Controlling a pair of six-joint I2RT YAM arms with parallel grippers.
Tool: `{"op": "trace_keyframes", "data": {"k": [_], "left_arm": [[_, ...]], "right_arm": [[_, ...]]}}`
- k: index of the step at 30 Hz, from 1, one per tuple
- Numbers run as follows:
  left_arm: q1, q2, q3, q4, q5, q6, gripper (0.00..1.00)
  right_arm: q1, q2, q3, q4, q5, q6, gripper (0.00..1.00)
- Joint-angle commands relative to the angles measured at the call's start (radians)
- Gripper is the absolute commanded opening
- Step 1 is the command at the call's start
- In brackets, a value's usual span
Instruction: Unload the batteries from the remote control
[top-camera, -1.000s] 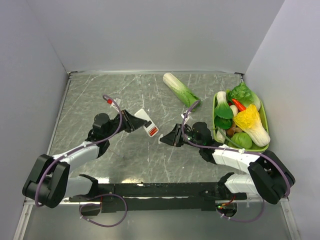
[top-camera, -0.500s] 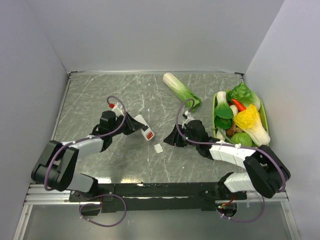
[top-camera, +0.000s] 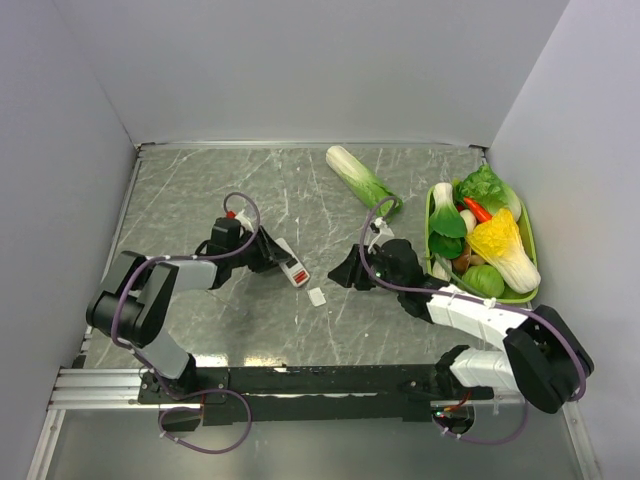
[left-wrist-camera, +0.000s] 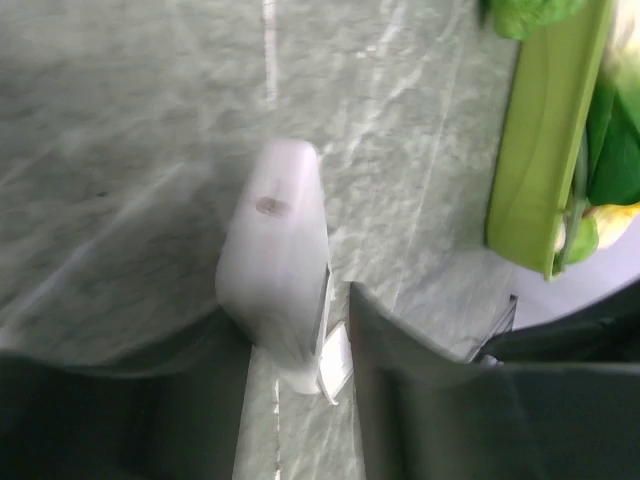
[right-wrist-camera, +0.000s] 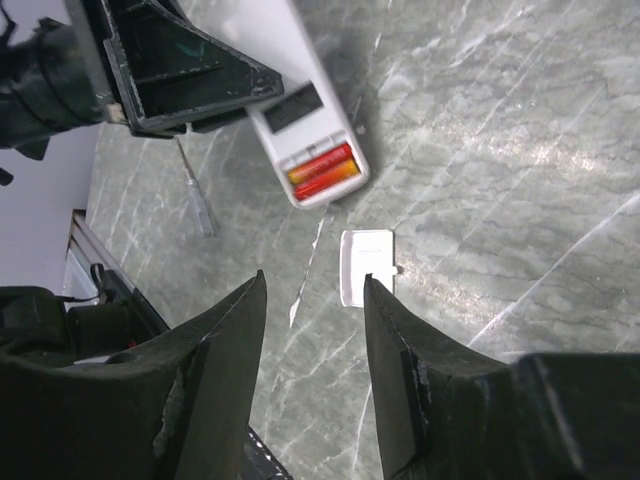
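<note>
Just toward nine o'clock from the middle of the table lies the remote control, a flat white slab with a small dark window. Its open end shows two red batteries side by side, the left gripper is opening to let go of its other end, and a small white cover lies at five o'clock from it. The right gripper, at three o'clock from the remote, has its fingers apart on nothing, and at the table's three o'clock edge a green basket holds a yellow cabbage, bok choy, leafy greens and a red chili.

Grey-green marbled tabletop (thin white veins), plain pale walls, even light
</note>
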Motion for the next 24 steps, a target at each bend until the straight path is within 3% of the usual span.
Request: {"op": "trace_keyframes", "data": {"k": [1,4,9,15,20,24], "left_arm": [[0.000,-0.024,0.027,-0.083,-0.060,0.030,0.60],[0.000,-0.076,0.053,-0.177,-0.125,0.023,0.67],[0.002,-0.128,0.174,-0.454,-0.374,-0.012,0.73],[0.011,-0.226,0.207,-0.701,-0.648,-0.232,0.80],[0.072,-0.300,0.199,-0.859,-0.731,-0.314,0.84],[0.138,-0.349,0.194,-0.944,-0.754,-0.285,0.88]], "right_arm": [[-0.006,-0.026,0.005,0.020,0.025,-0.023,0.53],[-0.005,-0.027,0.012,0.009,0.024,-0.034,0.54],[-0.005,-0.041,0.006,0.020,0.030,-0.043,0.53],[-0.005,-0.066,-0.003,0.017,0.045,-0.066,0.52],[0.037,-0.058,0.044,-0.041,0.083,-0.130,0.51],[0.136,-0.009,0.135,-0.087,0.165,-0.181,0.51]]}}
